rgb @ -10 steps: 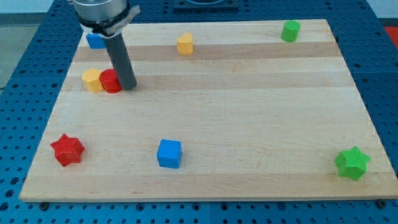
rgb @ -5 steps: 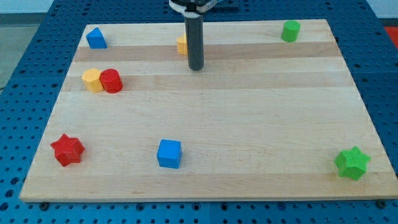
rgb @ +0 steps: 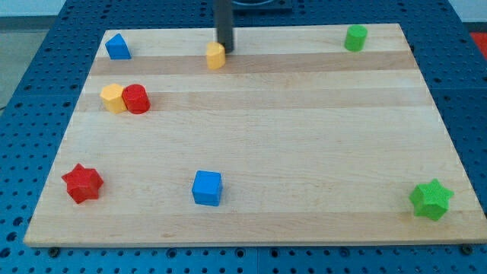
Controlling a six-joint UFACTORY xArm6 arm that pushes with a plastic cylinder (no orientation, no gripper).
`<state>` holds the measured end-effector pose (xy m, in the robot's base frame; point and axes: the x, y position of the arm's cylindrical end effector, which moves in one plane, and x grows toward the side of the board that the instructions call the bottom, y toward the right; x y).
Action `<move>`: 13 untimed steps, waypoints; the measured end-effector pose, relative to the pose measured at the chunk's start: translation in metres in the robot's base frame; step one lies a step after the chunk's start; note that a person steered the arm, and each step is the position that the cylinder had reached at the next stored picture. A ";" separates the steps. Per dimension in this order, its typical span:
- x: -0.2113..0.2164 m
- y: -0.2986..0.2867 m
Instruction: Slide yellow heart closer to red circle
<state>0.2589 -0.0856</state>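
Touching the yellow heart (rgb: 216,55) at its upper right, my tip (rgb: 226,51) is seen near the board's (rgb: 304,152) top edge; nothing is gripped, rod only. Heart's pointing direction unclear. Red circle (rgb: 137,99) sits well apart, lower left.

Bright, even overhead light; sharp focus except for the motion-blurred rod; soft short shadows under blocks; no glare or distortion
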 end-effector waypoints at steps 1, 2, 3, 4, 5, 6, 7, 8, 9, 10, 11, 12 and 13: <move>0.019 -0.066; 0.019 -0.067; 0.019 -0.067; 0.035 -0.082; 0.038 -0.083; -0.009 -0.078; -0.025 -0.009; -0.007 0.000; 0.013 -0.053; 0.013 -0.056; 0.013 -0.056; 0.011 -0.043; 0.018 -0.014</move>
